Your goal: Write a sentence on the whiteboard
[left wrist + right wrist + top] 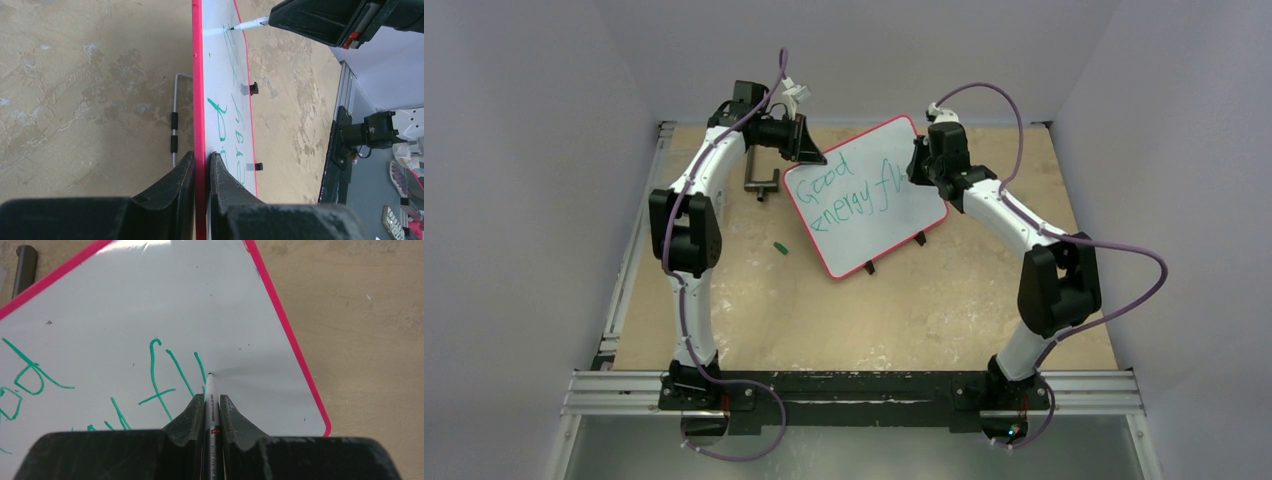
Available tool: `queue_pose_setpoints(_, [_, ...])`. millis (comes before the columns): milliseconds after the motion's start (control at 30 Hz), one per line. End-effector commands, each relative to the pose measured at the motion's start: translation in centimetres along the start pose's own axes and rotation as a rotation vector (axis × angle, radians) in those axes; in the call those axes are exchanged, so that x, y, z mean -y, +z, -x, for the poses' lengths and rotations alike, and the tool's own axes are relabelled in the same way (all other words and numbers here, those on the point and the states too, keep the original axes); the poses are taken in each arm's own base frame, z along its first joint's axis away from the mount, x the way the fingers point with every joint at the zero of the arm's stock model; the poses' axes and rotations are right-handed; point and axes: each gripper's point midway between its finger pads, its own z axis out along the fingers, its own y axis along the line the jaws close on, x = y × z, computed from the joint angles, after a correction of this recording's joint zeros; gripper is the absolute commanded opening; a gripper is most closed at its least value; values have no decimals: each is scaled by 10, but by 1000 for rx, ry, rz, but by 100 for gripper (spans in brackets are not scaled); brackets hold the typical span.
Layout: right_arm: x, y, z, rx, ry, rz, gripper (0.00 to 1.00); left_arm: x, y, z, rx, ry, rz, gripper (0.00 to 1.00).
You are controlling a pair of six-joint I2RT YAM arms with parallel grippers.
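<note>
High rear overhead view; two close wrist views past own fingers [176, 186]; the whiteboard [876, 228] common to all.

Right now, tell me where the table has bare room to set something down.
Widest bare patch: the table between the whiteboard and the base rail. Crowded: far left, around the left gripper, metal bracket and green cap.

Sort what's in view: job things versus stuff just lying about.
Job: whiteboard, sentence, marker, left gripper clamping the board's edge, right gripper holding the marker.
Lying about: small green piece, metal handle.
</note>
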Motion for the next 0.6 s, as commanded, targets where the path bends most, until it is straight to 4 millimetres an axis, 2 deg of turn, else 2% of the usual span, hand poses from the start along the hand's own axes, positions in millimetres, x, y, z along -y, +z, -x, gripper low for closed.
queue_pose_setpoints(0, [-3, 2, 31, 63, 4, -13, 0, 28, -10, 25, 49, 155, -31, 0])
queue_pose_setpoints(133, [-7, 5, 38, 68, 5, -2, 0, 27, -10, 25, 49, 156, -31, 0])
queue_pose_setpoints(567, [-14, 5, 25, 41, 13, 50, 0, 28, -10, 25, 49, 155, -30, 0])
